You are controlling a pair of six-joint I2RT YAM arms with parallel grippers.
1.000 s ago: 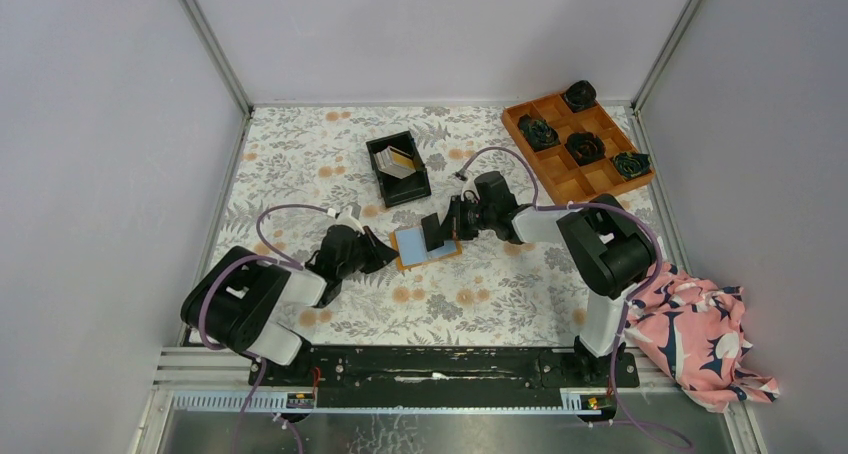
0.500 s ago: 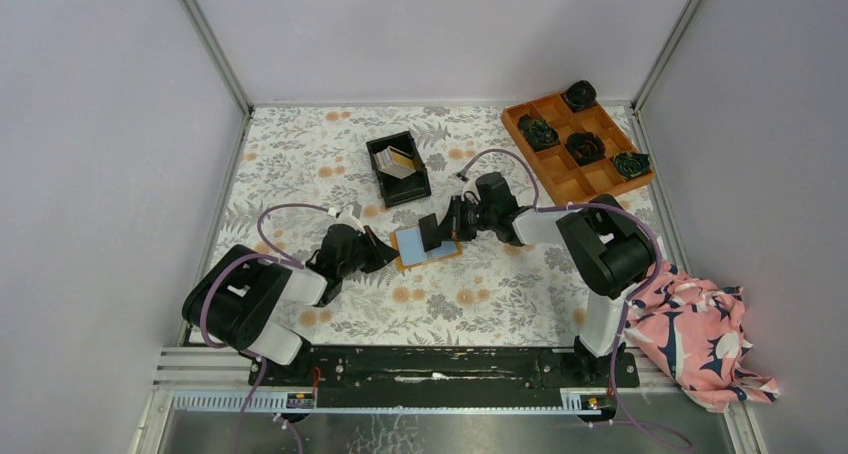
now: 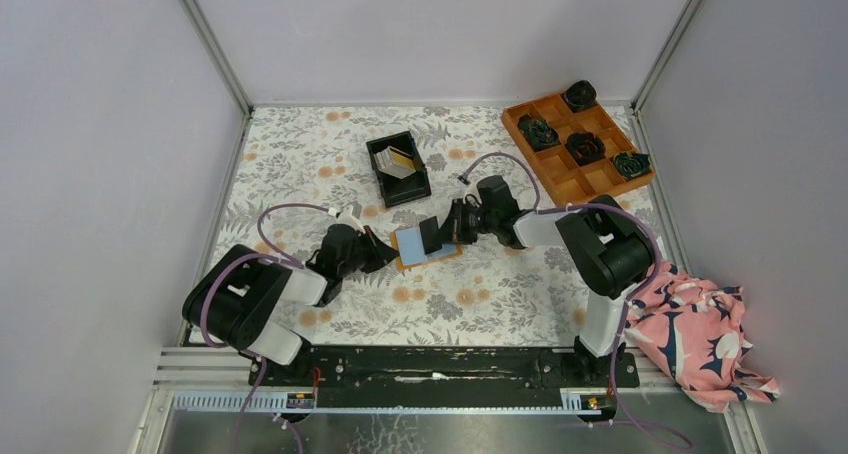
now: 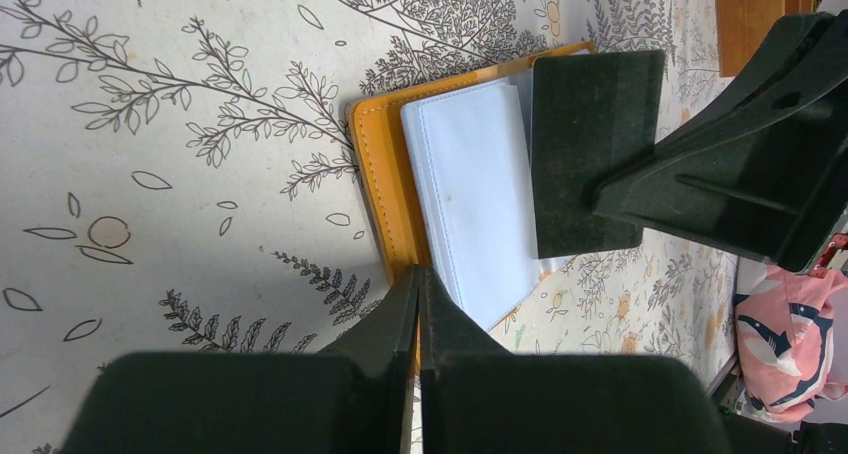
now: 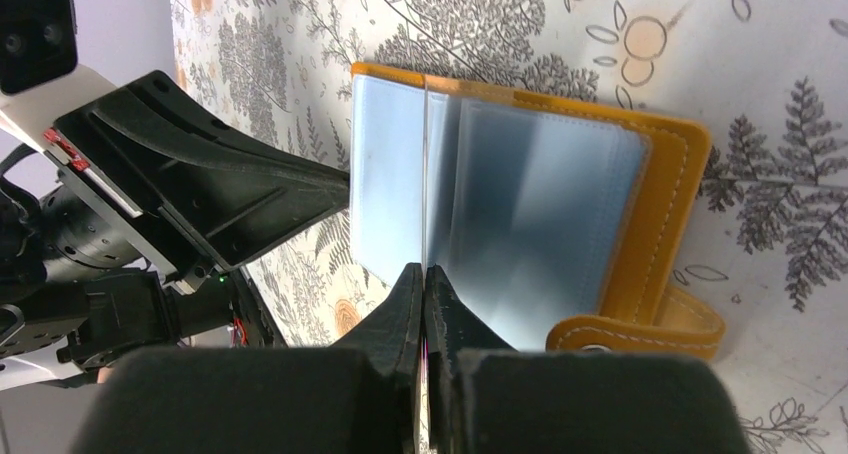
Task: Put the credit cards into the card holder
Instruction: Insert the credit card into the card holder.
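1. The card holder (image 3: 430, 246) lies open on the floral table cover (image 3: 300, 154) with its pale blue pockets facing up. It sits between the two grippers, and no card can be seen in it.
2. The left gripper (image 3: 388, 255) is clenched tight, its tips resting on the holder's orange edge on the side away from the right arm. This looks meant to anchor the holder so it neither slides nor folds shut. Whether any leather is caught between the tips cannot be told.
3. The right gripper (image 3: 437, 234) is clamped on a thin black card (image 5: 425, 174), which stands up on edge from the middle of the holder. It is probably being put into a slot of the holder.
4. The other credit cards (image 3: 400, 162) lie in the black bin (image 3: 376, 169), beyond the holder and well apart from it. The right gripper has a black card, so it would likely have to let go to fetch another.
5. The orange tray (image 3: 572, 184) with dark rosettes stands far beyond the holder to its right. A pink cloth (image 3: 700, 334) lies nearer than the holder, well off to the right. Neither blocks anything.
6. The real obstruction is the right gripper's own fingers above the pockets. Once released, the card may also drop flat.
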